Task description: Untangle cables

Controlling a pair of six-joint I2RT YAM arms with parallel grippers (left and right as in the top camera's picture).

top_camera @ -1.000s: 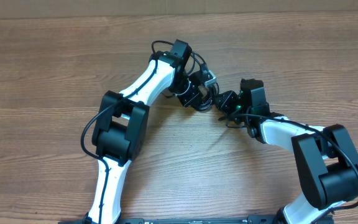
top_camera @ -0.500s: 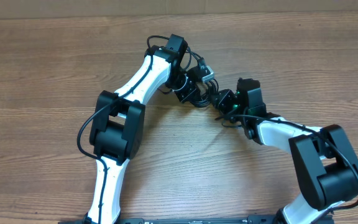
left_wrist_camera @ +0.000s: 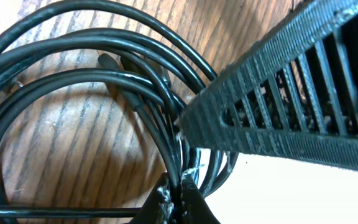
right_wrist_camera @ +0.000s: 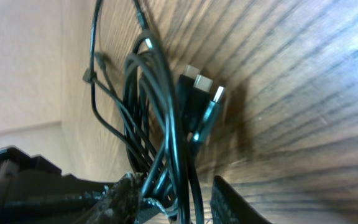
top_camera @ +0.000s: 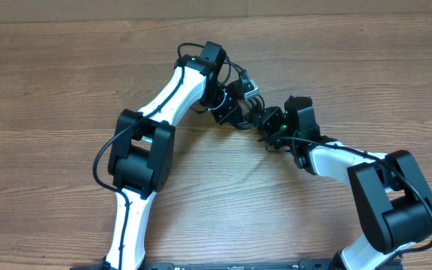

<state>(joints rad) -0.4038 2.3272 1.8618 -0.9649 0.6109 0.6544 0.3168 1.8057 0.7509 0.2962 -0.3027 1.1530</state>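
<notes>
The left claw [left_wrist_camera: 180, 200] is pinched fully closed on a strand of the cables [right_wrist_camera: 157, 106], its two tips meeting around the black cord where the loops gather. The right claw [right_wrist_camera: 176, 200] stands partly open: several strands run up between its fingers and lie against one finger [right_wrist_camera: 124, 196], while the other shows a gap beside the cords. Three plug ends [right_wrist_camera: 201, 82] hang together just beyond it. The bundle sits on the tabletop [top_camera: 66, 75] between the two claws, which nearly touch, right of the middle and toward the far side. The far edge lies well beyond the bundle; bare wood spreads wide to the left, right and near side
</notes>
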